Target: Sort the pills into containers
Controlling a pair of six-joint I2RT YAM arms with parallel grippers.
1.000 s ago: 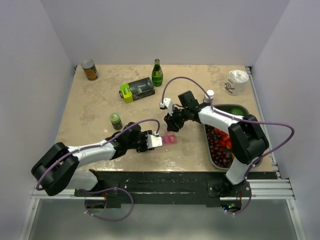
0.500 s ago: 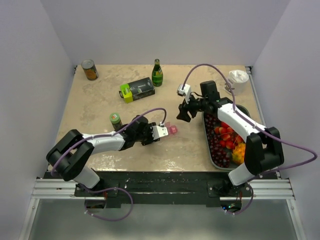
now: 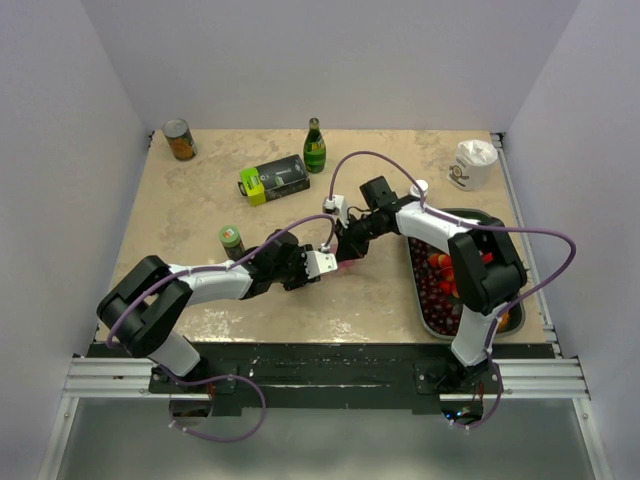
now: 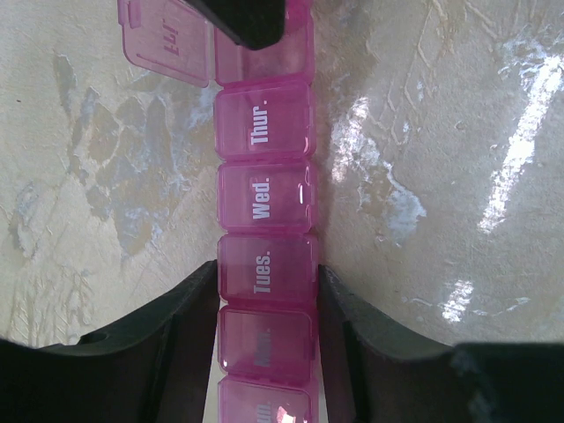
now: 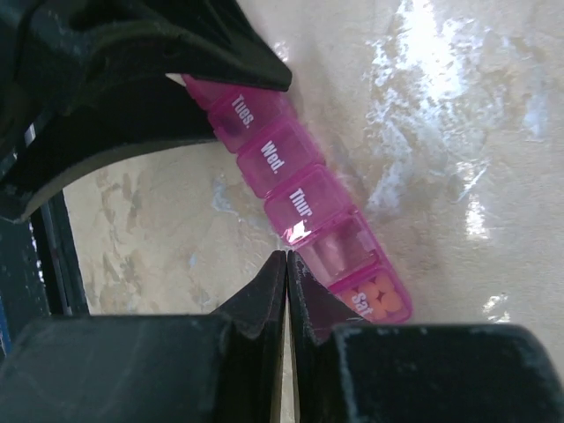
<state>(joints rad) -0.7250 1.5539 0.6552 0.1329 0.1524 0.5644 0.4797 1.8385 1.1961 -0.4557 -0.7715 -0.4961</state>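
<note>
Right gripper (image 5: 287,264) has swung back, jaws pinched together over the organiser's (image 4: 264,203) open Fri. cell (image 5: 339,242), perhaps carrying a pill. Left gripper (image 4: 266,286) clamps the organiser on the table (image 3: 200,220); another drop looks due.

Small white day names are printed along the tops of the pink containers (image 4: 264,198): Tues., Wed. and Thur. read plainly in a row, Sat. shows at one end, the others too blurred to read.
</note>
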